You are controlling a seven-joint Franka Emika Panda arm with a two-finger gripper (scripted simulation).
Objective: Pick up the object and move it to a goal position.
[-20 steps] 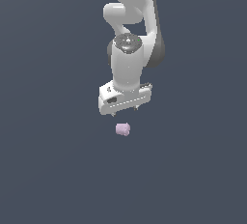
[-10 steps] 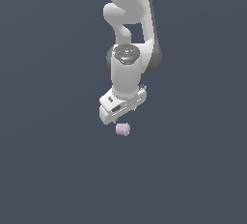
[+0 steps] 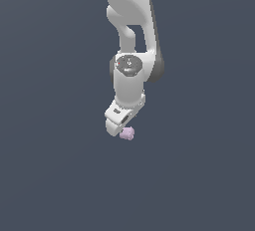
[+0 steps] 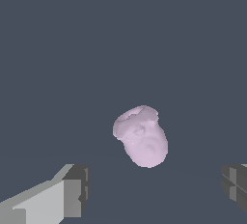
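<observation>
A flat slate-grey ground (image 3: 50,175) is filling the exterior view from edge to edge, showing one even, matte tone with no seam, marking or texture. No edge or corner is showing, so whether it is a floor or a tabletop cannot be told. In the wrist view the same blue-grey ground (image 4: 58,49) is spreading across the whole picture, again looking plain and uniformly lit, with no line dividing it clearly.

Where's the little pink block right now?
In the exterior view the pink block lies on the dark surface just below the claw, slightly to that view's right. In the wrist view it sits between the open fingers, untouched.
</observation>
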